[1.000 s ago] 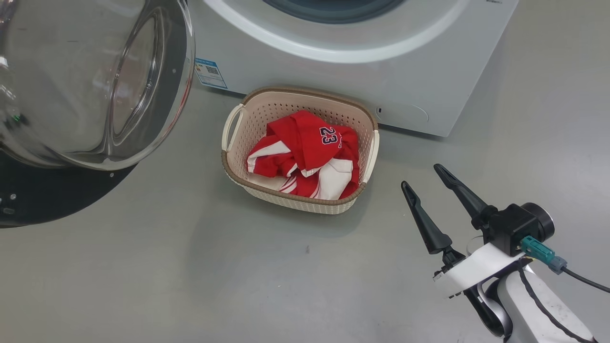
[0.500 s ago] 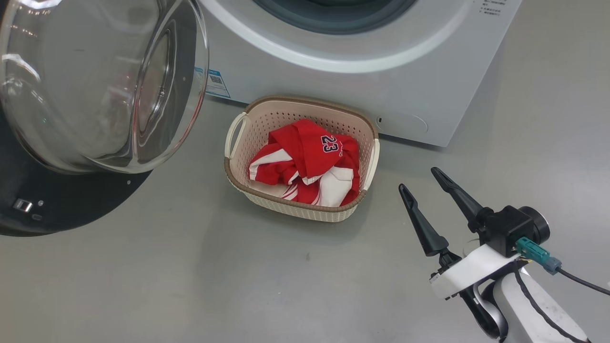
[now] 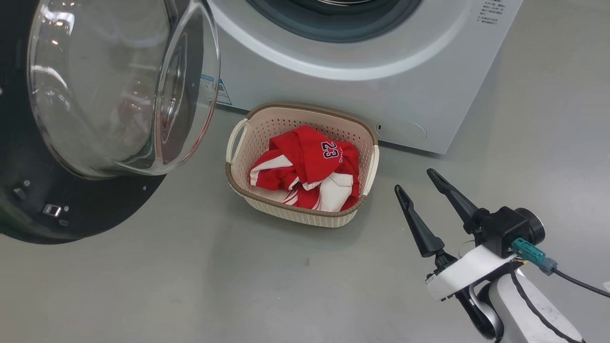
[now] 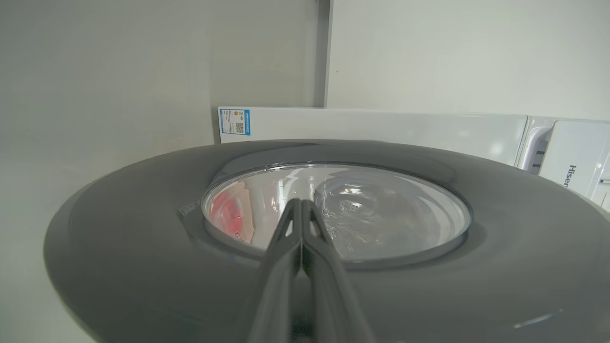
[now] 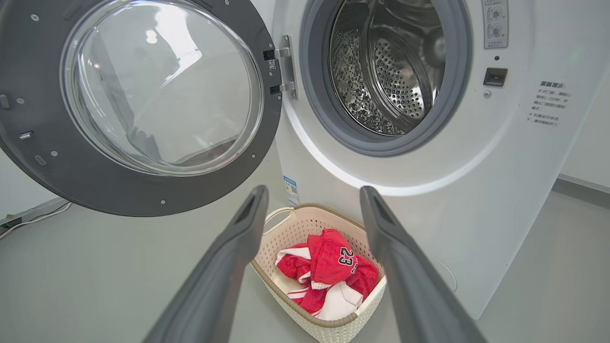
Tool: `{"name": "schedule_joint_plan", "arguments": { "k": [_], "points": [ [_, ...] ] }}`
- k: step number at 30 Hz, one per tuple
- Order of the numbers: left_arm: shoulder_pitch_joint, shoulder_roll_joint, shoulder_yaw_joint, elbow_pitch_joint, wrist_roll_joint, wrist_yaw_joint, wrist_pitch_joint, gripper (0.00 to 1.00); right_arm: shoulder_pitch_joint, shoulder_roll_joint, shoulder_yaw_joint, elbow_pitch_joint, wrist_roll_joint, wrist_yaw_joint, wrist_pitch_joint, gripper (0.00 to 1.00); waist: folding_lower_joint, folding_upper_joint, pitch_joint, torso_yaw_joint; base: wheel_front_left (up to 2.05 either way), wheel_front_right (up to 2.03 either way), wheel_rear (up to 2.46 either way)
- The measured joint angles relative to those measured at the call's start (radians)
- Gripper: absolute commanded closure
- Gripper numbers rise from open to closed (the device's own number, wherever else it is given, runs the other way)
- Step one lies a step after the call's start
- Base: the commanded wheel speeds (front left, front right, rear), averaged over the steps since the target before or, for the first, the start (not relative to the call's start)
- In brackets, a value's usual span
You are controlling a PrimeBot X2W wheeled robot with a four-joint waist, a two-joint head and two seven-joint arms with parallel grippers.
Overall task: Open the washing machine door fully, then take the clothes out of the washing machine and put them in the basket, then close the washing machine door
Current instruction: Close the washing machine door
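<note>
Door [image 4: 119,247] open, its outer face pointed at by nearer left end effector [image 4: 301,204], pressed together | right end effector [image 3: 413,180] spread, well apart from door.

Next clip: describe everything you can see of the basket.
The basket is a small cream plastic tub, rounded-rectangular, with perforated walls, a brown woven-look rim and a loop handle on each short side. It stands upright on the grey floor directly in front of the washing machine, close to its front panel; whether they touch cannot be told. The crumpled red-and-white clothes lie inside it, showing a dark 23.
</note>
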Motion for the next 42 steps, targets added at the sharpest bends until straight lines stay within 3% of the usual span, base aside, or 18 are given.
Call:
{"name": "schedule_joint_plan", "arguments": {
  "k": [17,32,42],
  "points": [
    [0.078,-0.094,-0.057,-0.106,-0.050,-0.070,0.169,1.00,0.000,0.017,-0.011,0.002,0.000,0.000,0.000,0.00,0.0000,0.0000,-0.012,-0.002,0.00,0.00,0.00],
    [0.157,-0.187,-0.085,-0.213,-0.101,-0.079,0.277,1.00,0.001,0.027,-0.014,0.007,0.001,0.000,0.000,0.00,0.0000,0.0000,-0.030,0.001,0.00,0.00,0.00],
    [0.210,-0.216,-0.110,-0.308,-0.103,-0.101,0.304,1.00,0.015,0.030,-0.008,0.014,0.001,0.000,0.000,0.00,0.0000,0.0000,-0.038,0.003,0.00,0.00,0.00]
  ]
}}
